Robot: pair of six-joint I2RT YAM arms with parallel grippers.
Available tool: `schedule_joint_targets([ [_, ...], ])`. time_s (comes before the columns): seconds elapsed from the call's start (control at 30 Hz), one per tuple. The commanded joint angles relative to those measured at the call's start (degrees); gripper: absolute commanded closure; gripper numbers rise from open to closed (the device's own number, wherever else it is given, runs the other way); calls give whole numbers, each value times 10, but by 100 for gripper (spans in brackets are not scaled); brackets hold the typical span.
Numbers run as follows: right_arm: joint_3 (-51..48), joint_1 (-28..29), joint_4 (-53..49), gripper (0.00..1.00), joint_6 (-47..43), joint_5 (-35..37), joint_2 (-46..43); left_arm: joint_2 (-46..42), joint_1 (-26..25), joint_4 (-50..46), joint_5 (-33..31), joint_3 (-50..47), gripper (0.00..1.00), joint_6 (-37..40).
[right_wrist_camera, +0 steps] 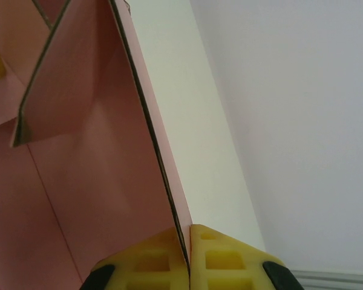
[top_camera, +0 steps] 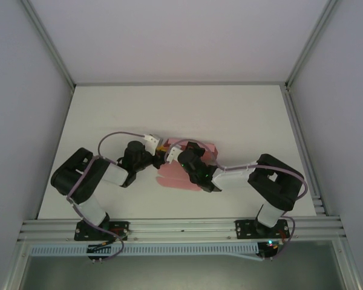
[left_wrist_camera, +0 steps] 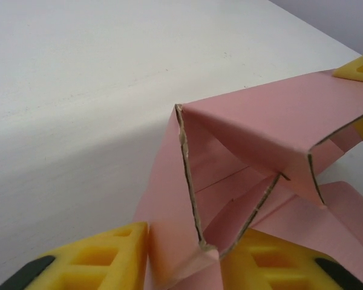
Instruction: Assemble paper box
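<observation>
The paper box (top_camera: 176,180) is a pale-pink card piece, partly folded up, in the middle of the white table between both arms. In the left wrist view its panels (left_wrist_camera: 260,121) stand up as an open, slanted sleeve with raw card edges showing. My left gripper (left_wrist_camera: 187,257) has a folded corner of the card between its yellow fingers (left_wrist_camera: 109,257), and the card touches both of them. My right gripper (right_wrist_camera: 187,244) is shut on the thin edge of an upright pink wall (right_wrist_camera: 97,151). One of its yellow fingertips (left_wrist_camera: 358,66) shows at the far end of the sleeve. From above, the left gripper (top_camera: 160,152) and right gripper (top_camera: 183,158) meet over the card.
The white table (top_camera: 169,112) stretches back to a grey rear wall, with grey side walls and aluminium posts at the corners. An aluminium rail (top_camera: 181,228) carrying both arm bases runs along the near edge.
</observation>
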Motion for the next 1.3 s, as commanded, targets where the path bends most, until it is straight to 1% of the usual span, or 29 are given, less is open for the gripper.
schedule_joint_targets([
  [0.0,-5,7,-97,100,41,-45,17,1,-4,37,52,11,61,3],
  [0.07,-6,6,-92,100,31,-38,18,-3,-2,12,119,17,58,18],
  [0.17,-12,5,-87,100,23,-33,6,-9,-1,-35,179,24,56,39],
  [0.3,-16,5,-99,99,27,-26,-4,-23,3,-56,175,13,61,51],
  [0.37,-17,6,-99,99,28,-26,-3,-24,9,-62,194,14,61,52],
  [0.43,-22,7,-90,99,27,-24,-6,-17,13,-50,188,15,60,45],
  [0.53,-34,11,-75,99,24,-31,-9,11,21,-42,191,34,54,26],
  [0.6,-34,16,-78,100,32,-20,-2,25,21,-25,191,37,49,12],
  [0.63,-32,19,-75,100,39,-11,2,29,20,-11,186,33,46,7],
  [0.7,-31,24,-76,100,53,-5,7,31,20,19,159,19,44,-7],
  [0.73,-29,25,-75,100,67,-3,8,31,19,31,149,13,40,-11],
  [0.83,-17,28,-95,100,110,-14,8,39,16,43,142,14,42,-8],
  [0.87,-18,29,-95,100,116,-23,8,47,15,46,144,19,43,-8],
  [0.93,-23,33,-86,100,119,-25,13,64,13,52,158,29,43,-11],
  [1.1,-26,45,-80,100,112,0,37,76,6,89,175,35,42,-30],
  [1.17,-25,50,-72,100,103,42,52,71,6,98,192,32,43,-40],
  [1.2,-28,50,-68,100,93,57,59,65,6,93,191,29,45,-40],
  [1.27,-44,50,-39,100,67,83,63,45,7,59,181,20,44,-27],
])
